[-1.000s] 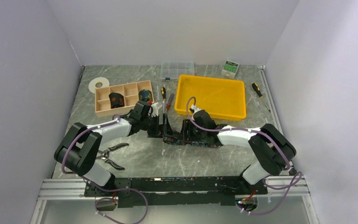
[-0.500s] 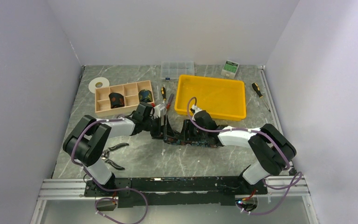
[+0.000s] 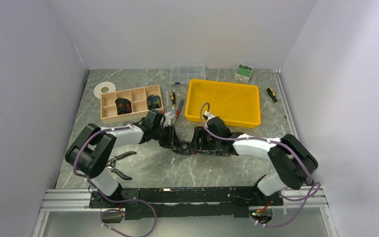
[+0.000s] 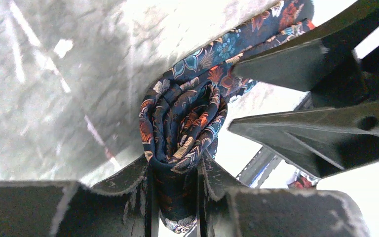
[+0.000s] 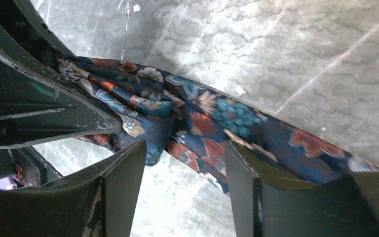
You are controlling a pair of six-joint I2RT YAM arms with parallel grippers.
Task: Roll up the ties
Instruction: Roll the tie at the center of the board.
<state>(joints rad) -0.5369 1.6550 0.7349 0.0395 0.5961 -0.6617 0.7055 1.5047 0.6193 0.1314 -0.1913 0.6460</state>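
A grey, white-veined table (image 3: 192,173) fills a booth closed in by plain pale walls (image 3: 29,74) on the left, far and right sides. An aluminium rail (image 3: 69,197) runs along the near edge and carries the left arm (image 3: 121,134) and the right arm (image 3: 256,145).

Counted from large to small:
- One yellow tray (image 3: 227,101), far and right of centre.
- One wooden compartment box (image 3: 116,117), far left.
- One clear plastic organiser (image 3: 188,73), against the far wall.
- Three ties.
- One pair of pliers (image 3: 118,163), near left.
- One white tape roll (image 3: 104,89).
- One small green-and-white box (image 3: 244,72).
- Two hand tools (image 3: 173,98), between the wooden box and the tray.
- One screwdriver (image 3: 273,95), right of the tray.

Two of the ties sit coiled in separate compartments of the wooden box (image 3: 123,105) (image 3: 153,101). The third lies mid-table between the grippers, with a coil (image 4: 182,118) at its left end and a flat strip (image 5: 237,118) running off to the right.

The left gripper (image 4: 175,159) has its jaws almost together, pinching the coil from both sides. The right gripper (image 5: 185,145) has its jaws partly apart with the strip running through the gap. Whether they press the strip cannot be told.

Compared with half a second ago, the right arm's elbow sits nearer and farther right, so its forearm looks more stretched out. Its gripper is at the same place on the strip. The left arm has barely changed. The tray, wooden box, pliers and small items have not moved.
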